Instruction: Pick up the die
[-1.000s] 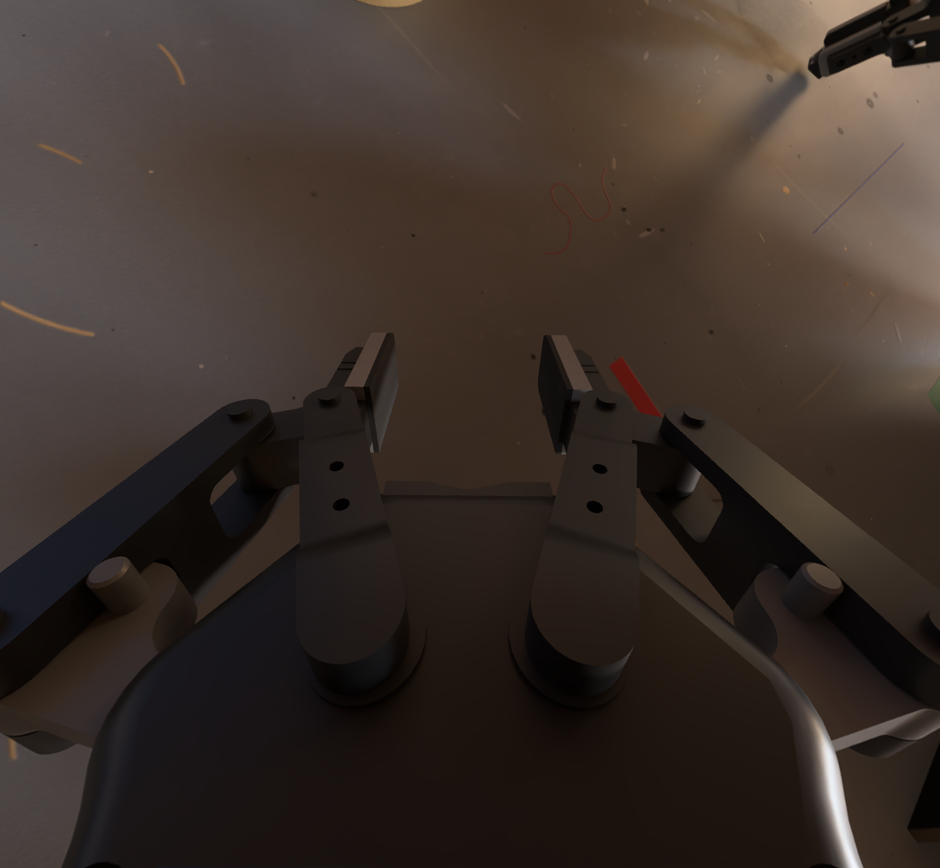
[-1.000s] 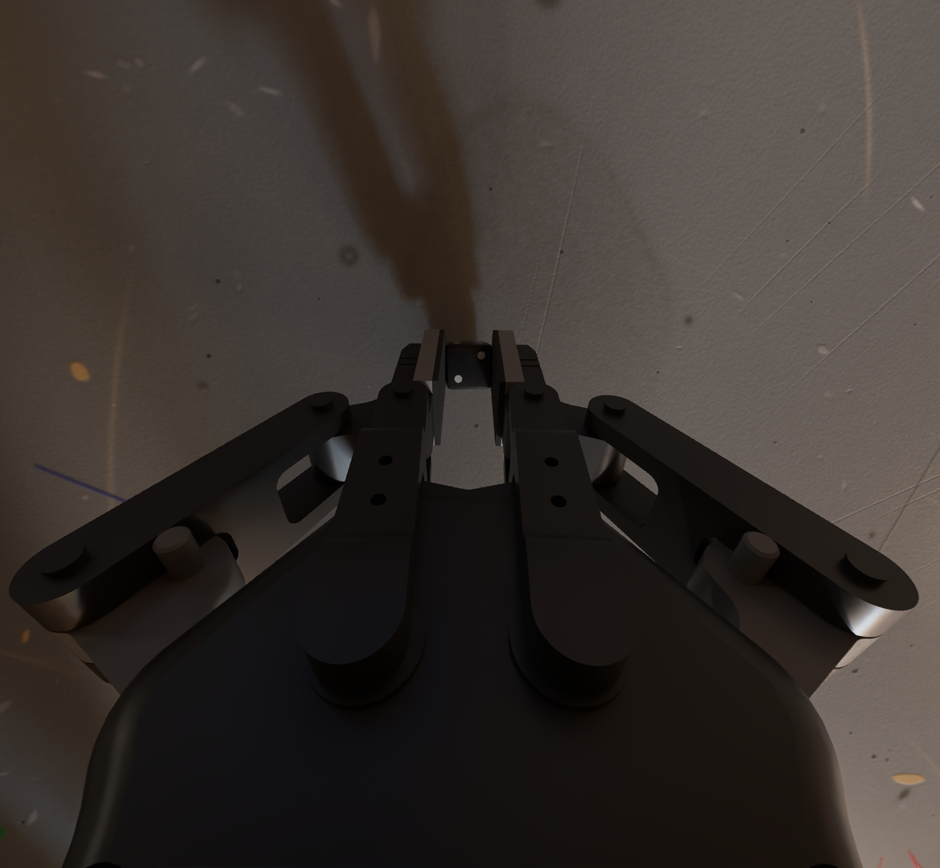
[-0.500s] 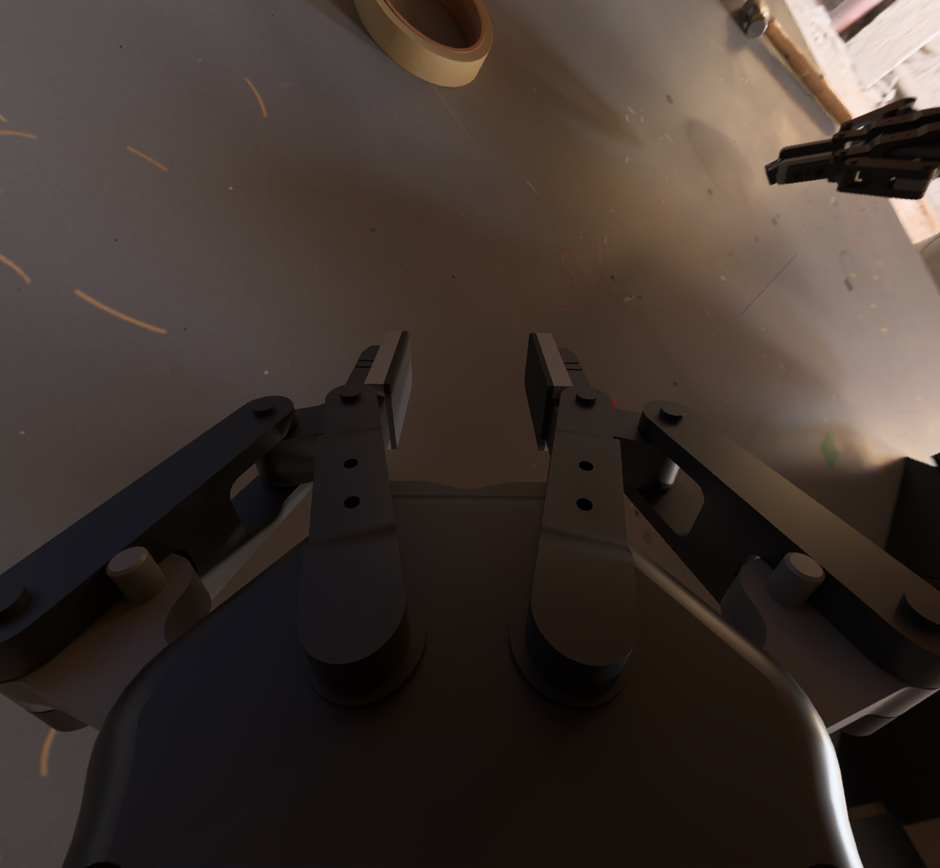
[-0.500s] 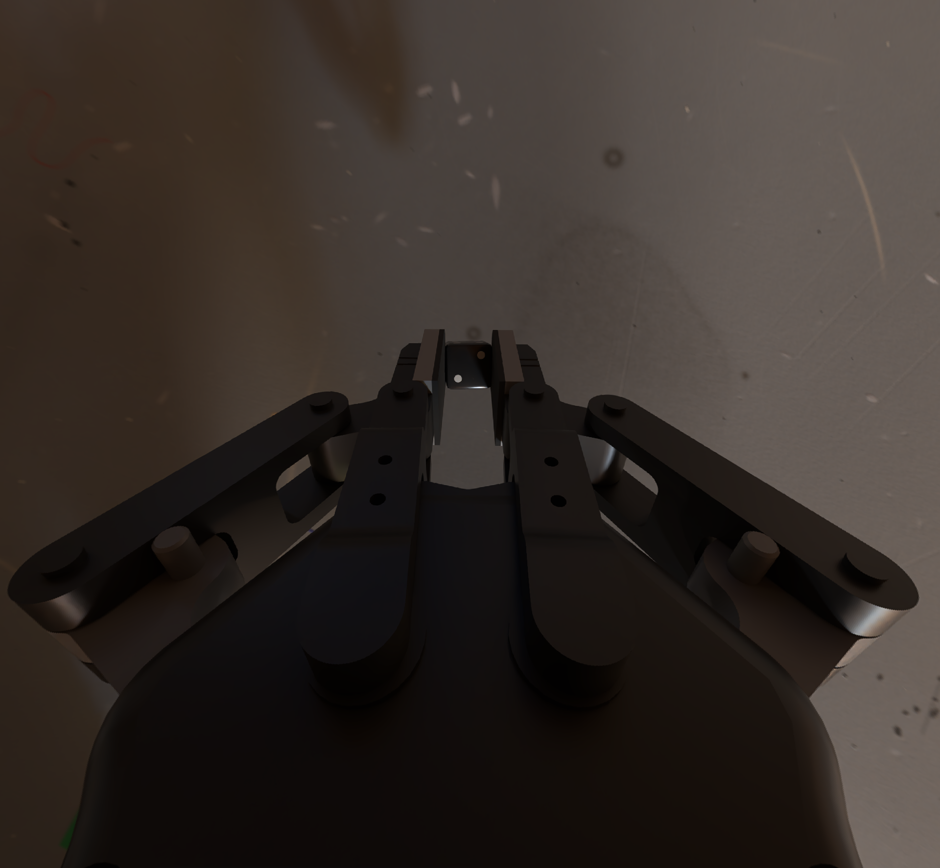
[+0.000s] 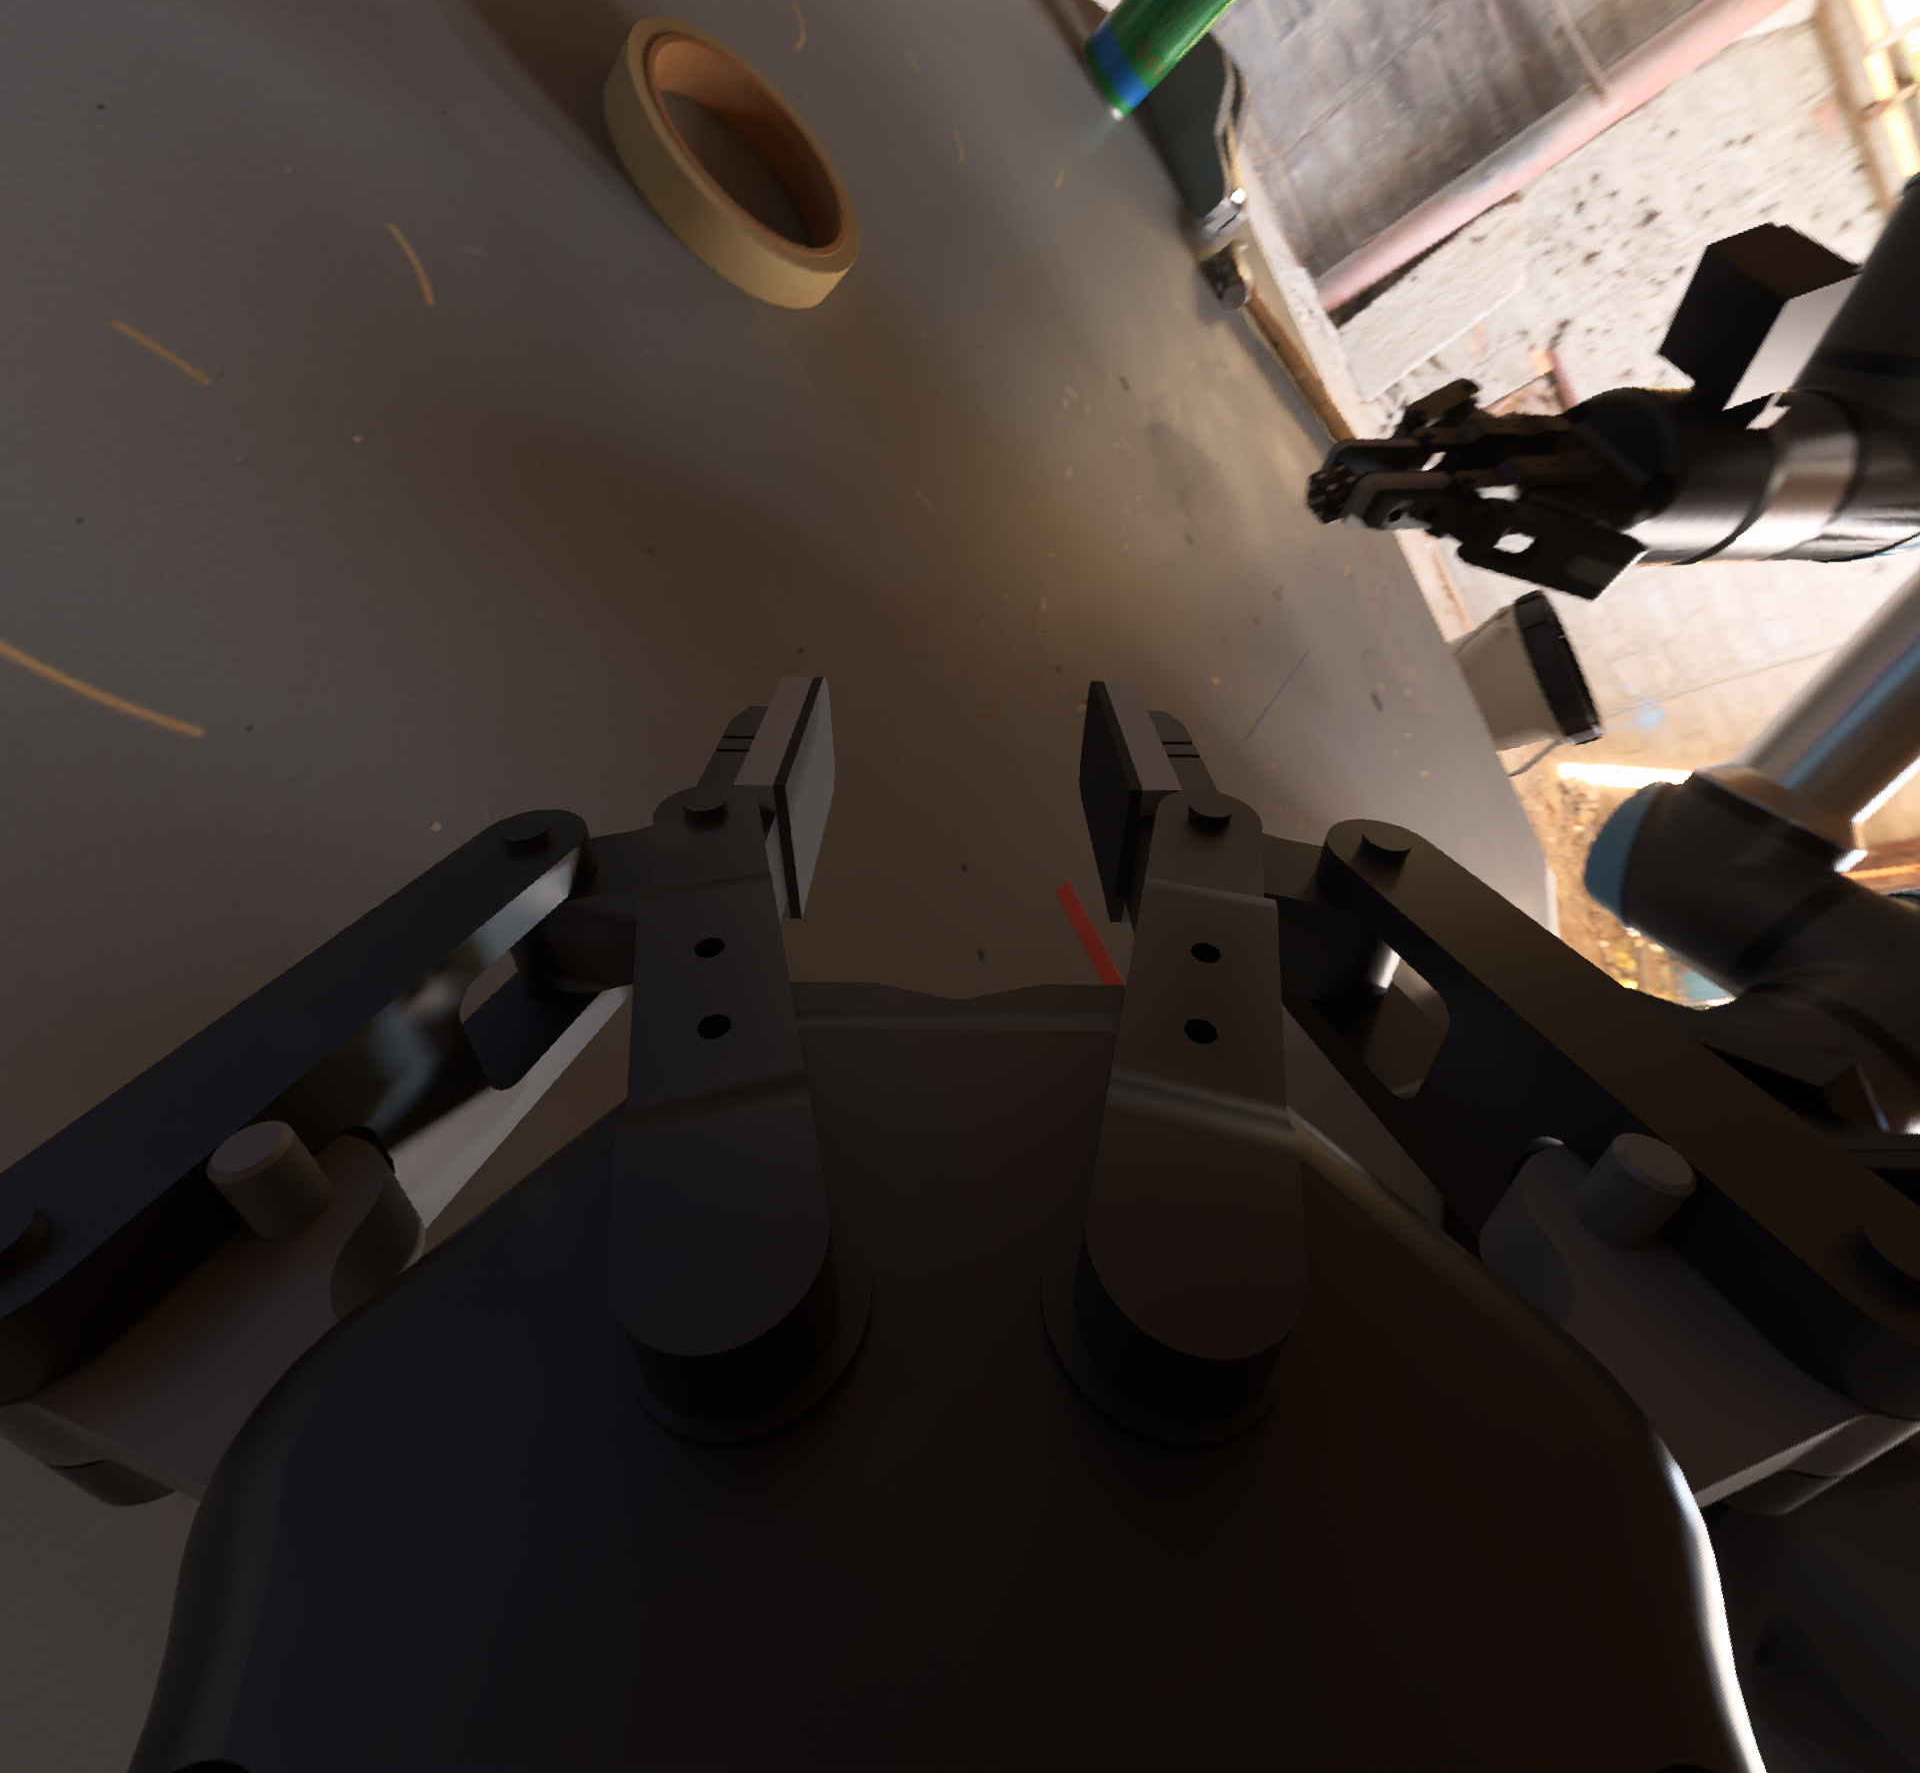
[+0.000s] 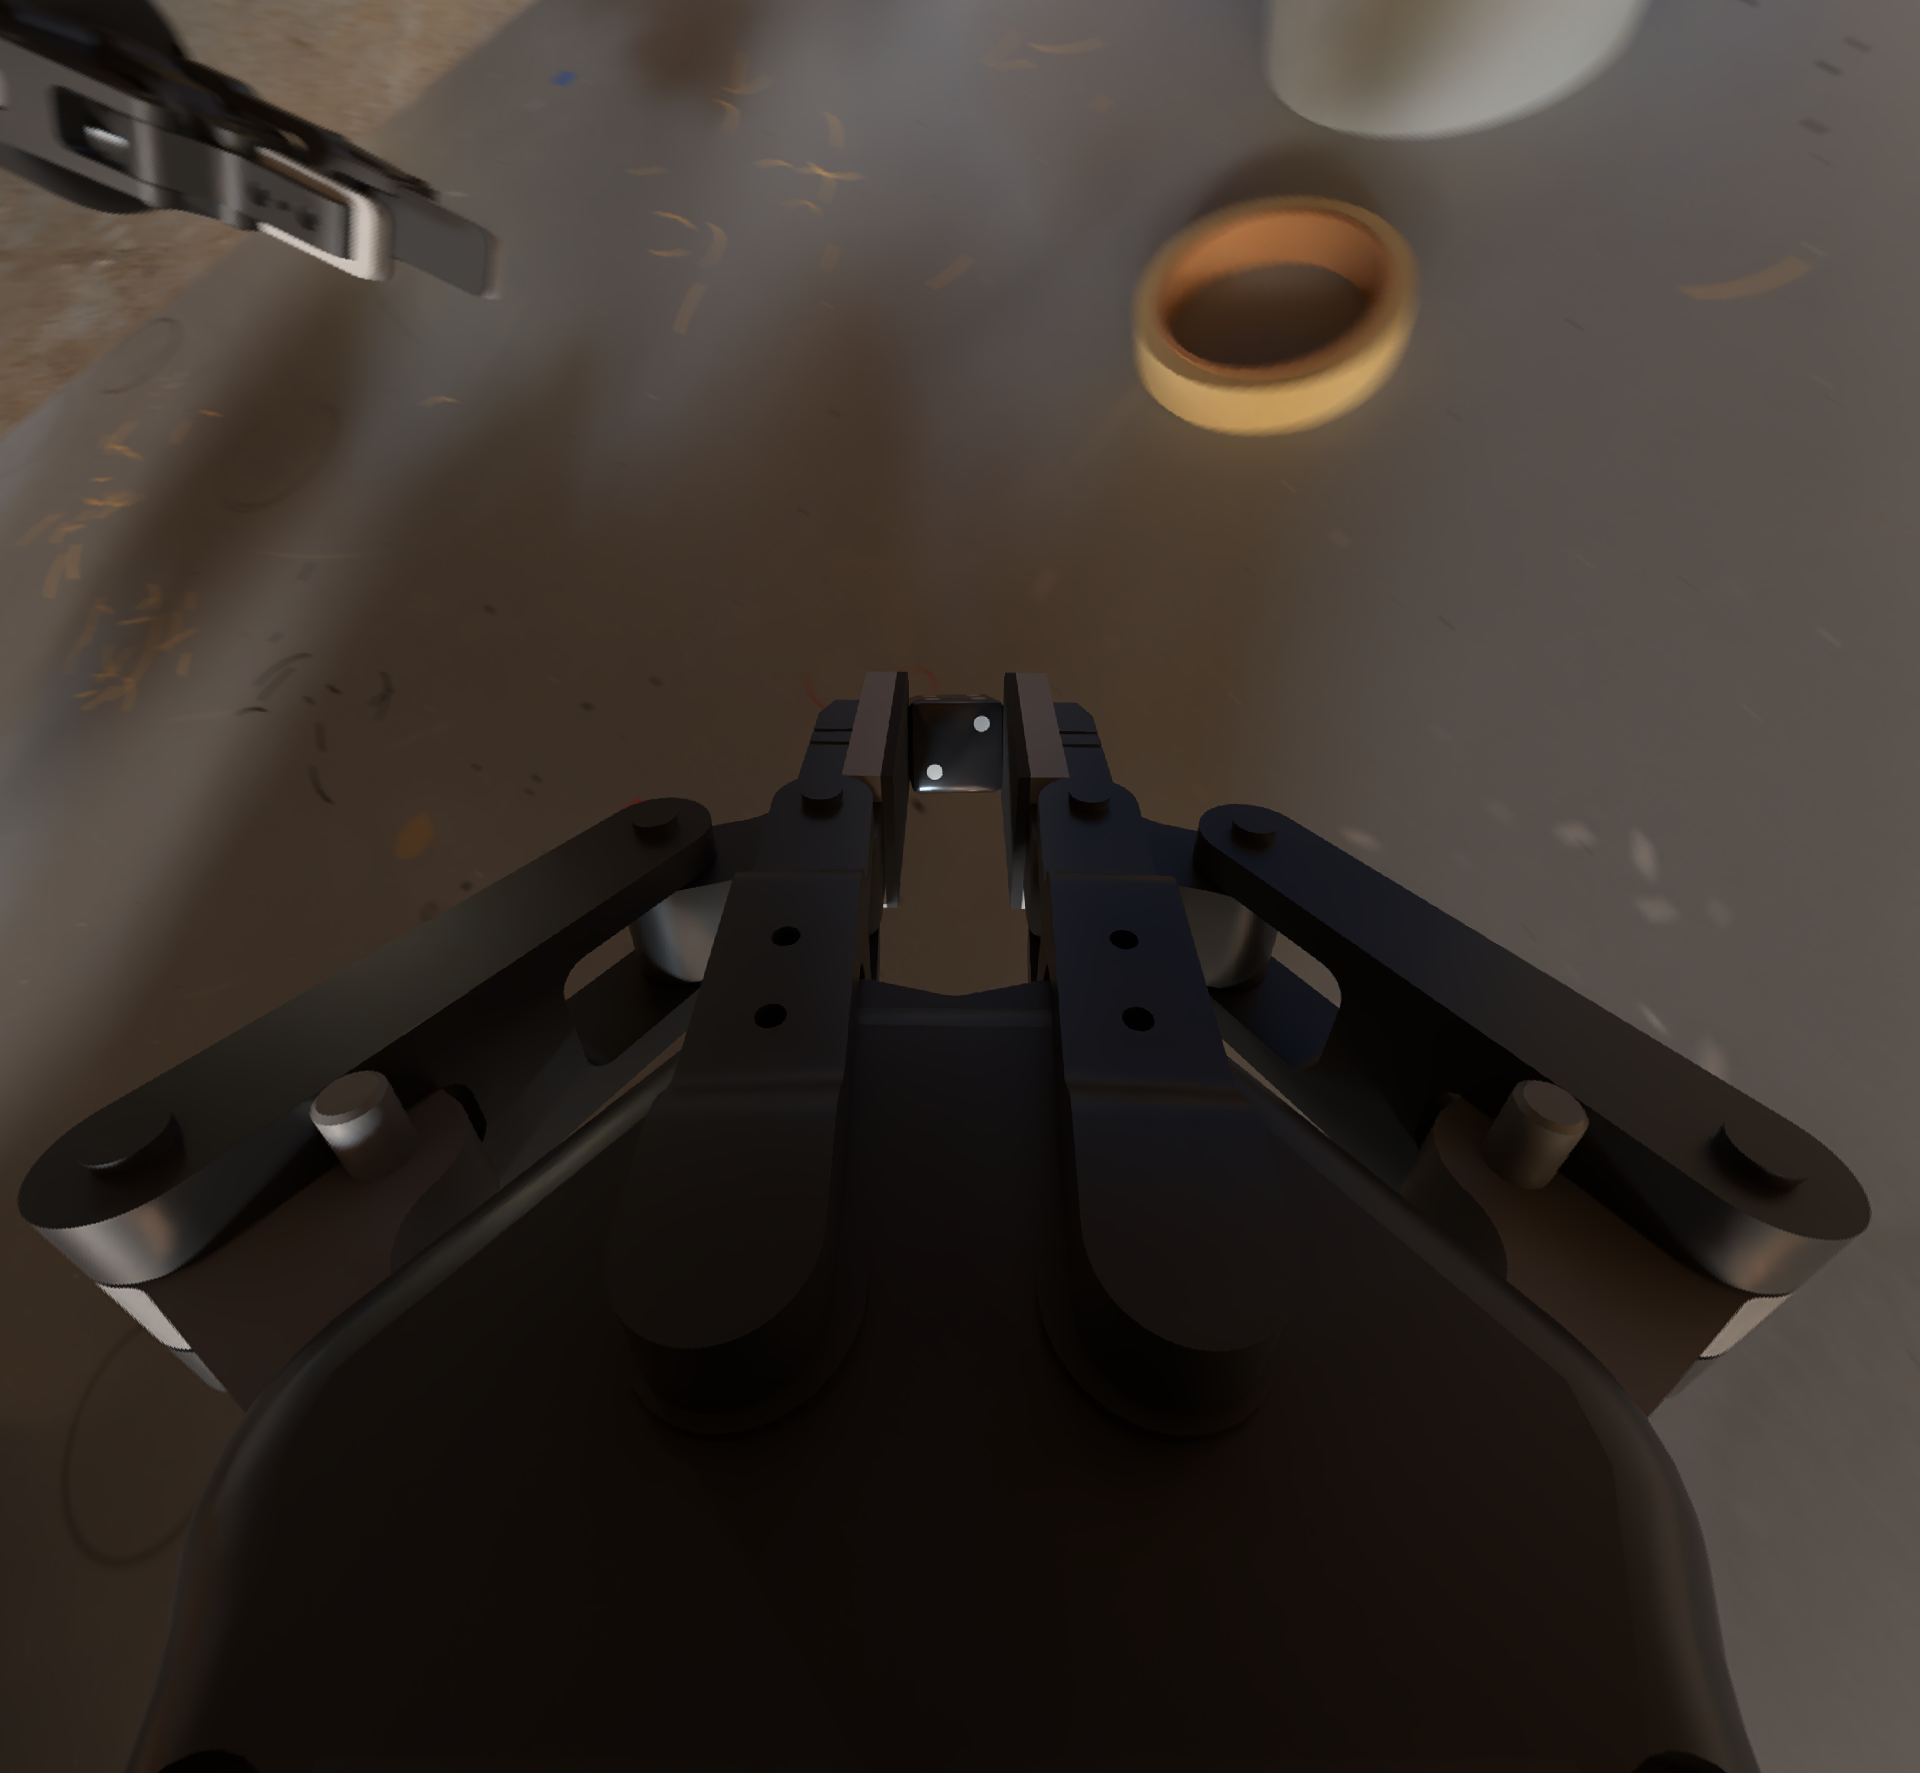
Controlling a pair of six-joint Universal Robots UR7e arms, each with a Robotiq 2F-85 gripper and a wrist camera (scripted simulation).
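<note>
My right tool (image 6: 956,724) clamped on die (image 6: 957,748), black cube, white pips, pinched at pad tips, clear above desk (image 6: 1455,684). Die sits dead ahead between my pads; no long axis, cube. Judged next: hold grip. My left tool (image 5: 951,757) apart, nothing in it, well off. No writing I can read on masking tape roll (image 6: 1276,312).
</note>
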